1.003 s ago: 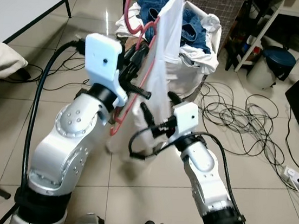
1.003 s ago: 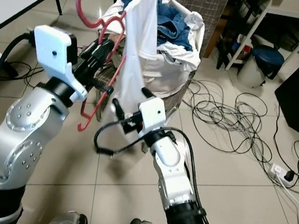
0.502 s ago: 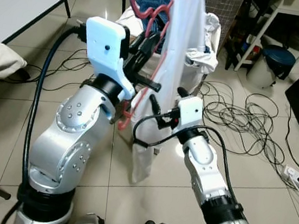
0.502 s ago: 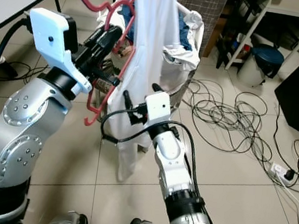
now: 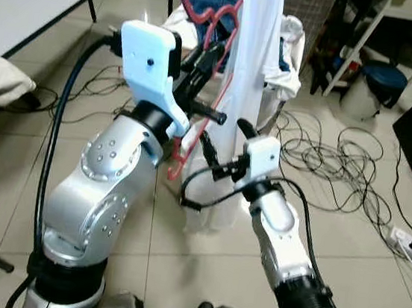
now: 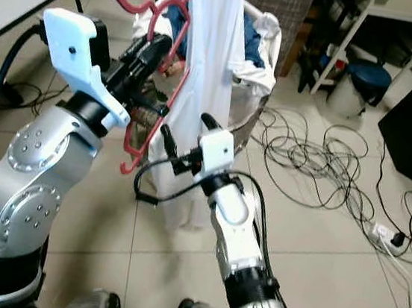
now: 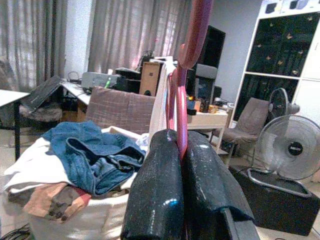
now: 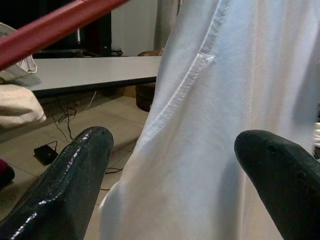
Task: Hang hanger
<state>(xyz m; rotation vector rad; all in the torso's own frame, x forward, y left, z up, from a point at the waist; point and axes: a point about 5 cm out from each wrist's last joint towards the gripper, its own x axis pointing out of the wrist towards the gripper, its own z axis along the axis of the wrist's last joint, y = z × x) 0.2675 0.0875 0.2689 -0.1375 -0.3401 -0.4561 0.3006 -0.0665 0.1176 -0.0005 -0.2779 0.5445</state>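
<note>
Tiled floor strewn with black cables (image 5: 339, 170) runs ahead of me in the left eye view, with a white laundry basket heaped with blue jeans and pale cloth (image 5: 294, 52) just behind my arms. My left gripper (image 5: 206, 60) is raised in front of that basket, clamped on the red plastic hanger (image 5: 193, 134), whose hook curls up past the top edge. A white shirt (image 5: 247, 91) drapes from the hanger and hangs down nearly to the tiles. My right gripper (image 5: 222, 145) sits lower, against the shirt's middle.

From the right eye view the same arrangement reads clearly: hanger held high and tilted, shirt sagging off one shoulder of it, right gripper at the cloth.

Looking along the left wrist, both black fingers (image 7: 155, 190) are pressed together on the hanger's red stem, a firm pinch near the neck. Behind them are the basket and, beyond it, a desk and a standing fan (image 7: 292, 150).

Along the right wrist, the two fingers (image 8: 75, 170) stand wide apart with the white fabric between them, not yet pinched.

I see no rail here, so I would keep the left grip tight, hold the hook upward and free of cloth, and use the right gripper only to steady the shirt so it does not slide off while I turn to find the rail.
</note>
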